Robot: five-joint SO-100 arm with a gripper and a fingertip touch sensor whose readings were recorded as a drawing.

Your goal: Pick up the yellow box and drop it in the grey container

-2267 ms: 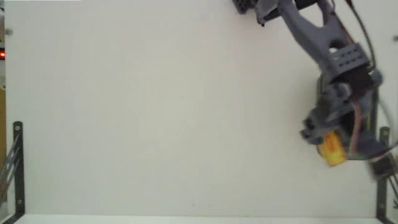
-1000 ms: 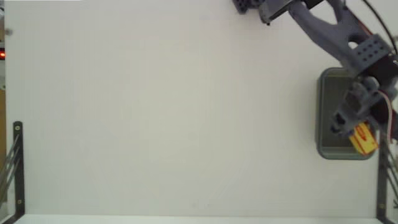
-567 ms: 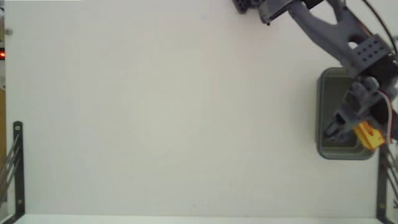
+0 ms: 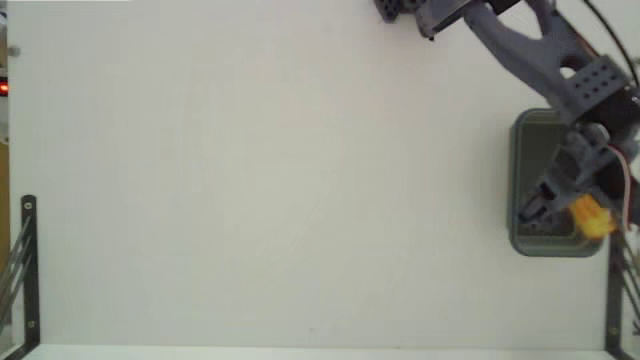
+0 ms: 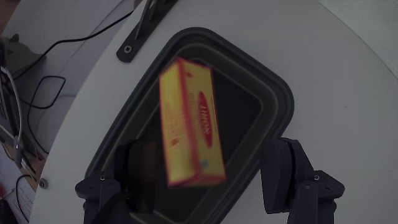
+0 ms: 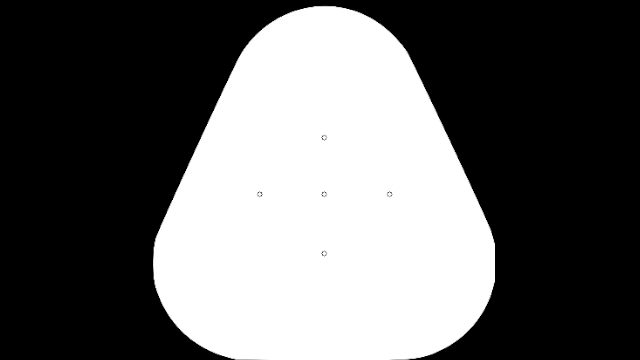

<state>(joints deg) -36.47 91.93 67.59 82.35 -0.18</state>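
The yellow box (image 5: 189, 121), with its red oval label, hangs blurred and tilted in the air over the inside of the grey container (image 5: 283, 93) in the wrist view. It touches neither finger. My gripper (image 5: 208, 171) is open above the tub, its two dark fingers (image 5: 289, 174) spread to either side of the box. In the fixed view the gripper (image 4: 565, 212) hovers over the lower part of the grey container (image 4: 516, 180) at the table's right edge, and the yellow box (image 4: 589, 216) shows as a yellow patch just below the wrist.
Black metal brackets stand at the table's left (image 4: 28, 270) and right (image 4: 612, 290) edges. In the wrist view a bracket (image 5: 146, 25) sits just beyond the tub, and cables (image 5: 37, 81) lie past the table's edge. The arm's base (image 4: 400, 10) is at the top.
The arm carried the box from the tub's near edge to above its inside. The jaws then spread apart, and the box has come free and tipped.
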